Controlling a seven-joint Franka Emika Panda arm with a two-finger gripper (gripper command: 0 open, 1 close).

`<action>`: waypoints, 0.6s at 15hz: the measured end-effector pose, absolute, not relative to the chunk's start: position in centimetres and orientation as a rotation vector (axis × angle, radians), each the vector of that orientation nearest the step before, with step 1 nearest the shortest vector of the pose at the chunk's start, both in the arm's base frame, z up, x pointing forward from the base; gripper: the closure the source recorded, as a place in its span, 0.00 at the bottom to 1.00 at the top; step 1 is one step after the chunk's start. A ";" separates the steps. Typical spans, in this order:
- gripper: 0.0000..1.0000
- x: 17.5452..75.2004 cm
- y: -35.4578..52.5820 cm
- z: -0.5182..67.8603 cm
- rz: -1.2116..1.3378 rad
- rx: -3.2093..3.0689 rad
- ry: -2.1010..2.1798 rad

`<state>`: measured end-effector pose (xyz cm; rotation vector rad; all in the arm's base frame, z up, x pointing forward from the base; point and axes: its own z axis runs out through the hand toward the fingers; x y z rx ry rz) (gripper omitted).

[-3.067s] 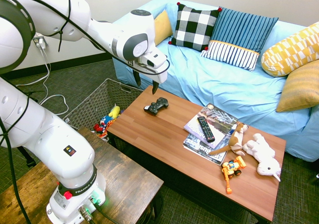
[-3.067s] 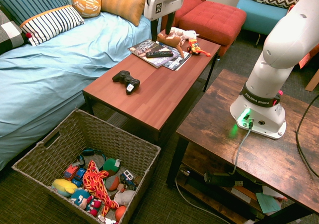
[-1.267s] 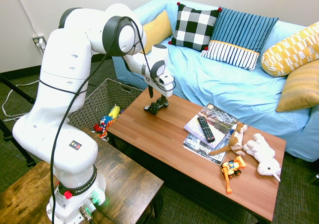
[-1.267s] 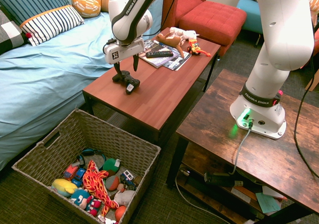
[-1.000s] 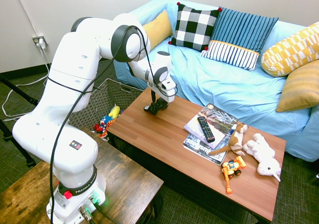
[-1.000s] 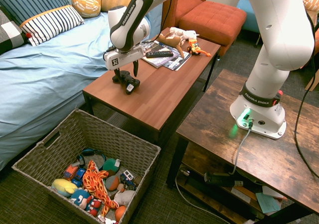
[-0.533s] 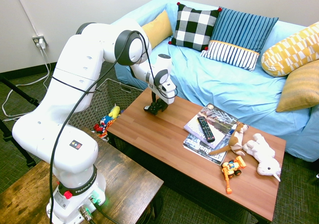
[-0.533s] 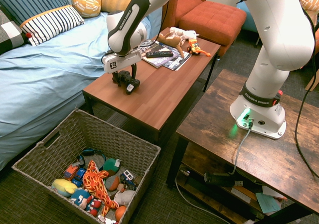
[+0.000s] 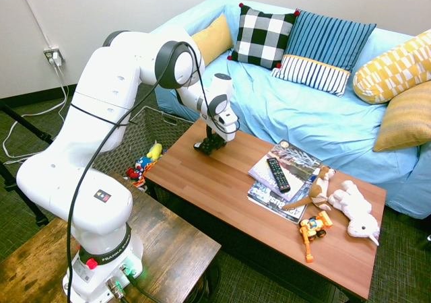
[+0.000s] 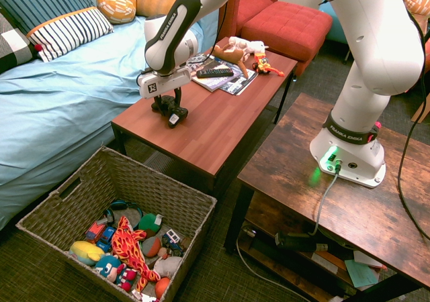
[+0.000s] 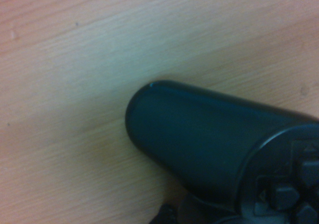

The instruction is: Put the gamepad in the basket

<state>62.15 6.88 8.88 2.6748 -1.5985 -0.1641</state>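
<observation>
The gamepad (image 10: 169, 109) lay on the worktop (image 10: 215, 124) at its end nearest the basket (image 10: 176, 208). I saw my pincer (image 10: 168, 105) directly over it, pointing down, its fingers clamped on the gamepad's body.

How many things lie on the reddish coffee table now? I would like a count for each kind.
Gamepad: 1
TV remote: 1
Magazines: 2
Plush animals: 2
Orange toy vehicle: 1
Total: 7
</observation>
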 end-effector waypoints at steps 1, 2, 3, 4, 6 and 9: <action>1.00 62.2 6.8 8.9 -0.168 2.682 -1.593; 1.00 62.2 6.8 8.9 -0.174 2.694 -1.586; 1.00 62.2 6.7 9.0 -0.181 2.708 -1.577; 1.00 62.2 6.6 9.1 -0.184 2.719 -1.572; 1.00 62.4 6.4 10.0 -0.183 2.739 -1.577; 1.00 62.3 5.7 12.1 -0.167 2.757 -1.587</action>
